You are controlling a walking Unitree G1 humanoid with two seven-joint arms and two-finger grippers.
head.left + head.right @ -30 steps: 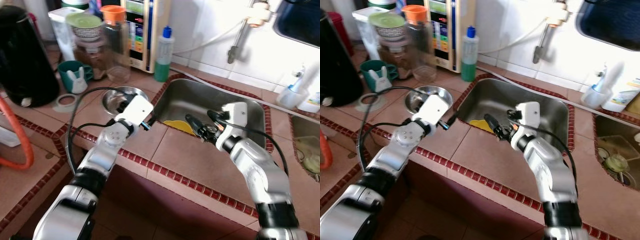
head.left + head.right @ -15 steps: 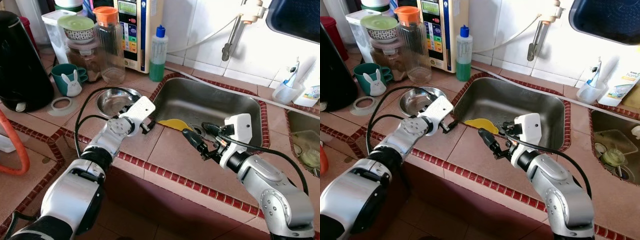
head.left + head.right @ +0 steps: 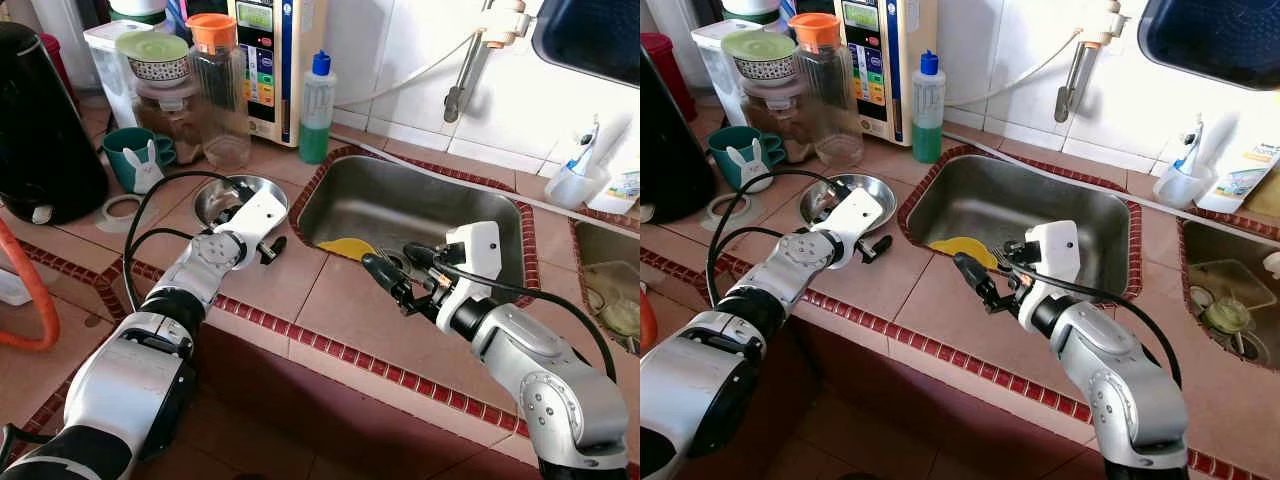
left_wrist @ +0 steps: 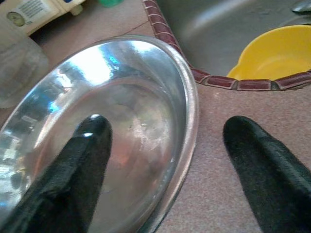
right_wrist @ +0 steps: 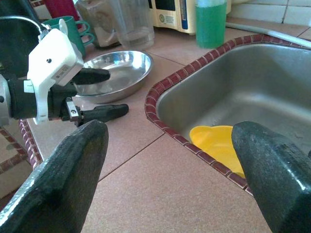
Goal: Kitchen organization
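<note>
Notably, left gripper (image 4: 160, 160) spread wide, straddling steel bowl (image 4: 121, 116) rim; right gripper (image 5: 170, 160) agape, empty, beside sink (image 3: 420, 205) edge.

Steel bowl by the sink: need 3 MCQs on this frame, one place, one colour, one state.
1. Where is the left tool?
A. Straddling the near rim of the steel bowl, one finger inside and one outside
B. Inside the sink
C. On the green mug

2. What colour is the dish lying in the sink?
A. Blue
B. Yellow
C. White

3. How does the right tool stand?
A. Shut on the yellow dish
B. Shut on the bowl
C. Open, above the counter tile in front of the sink, holding nothing

Key: 1 A, the left wrist view shows one finger over the bowl's inside and the other on the tile outside the rim. 2 B, it shows yellow against the sink's near wall. 3 C, the right wrist view shows its two fingers wide apart with nothing between them.
</note>
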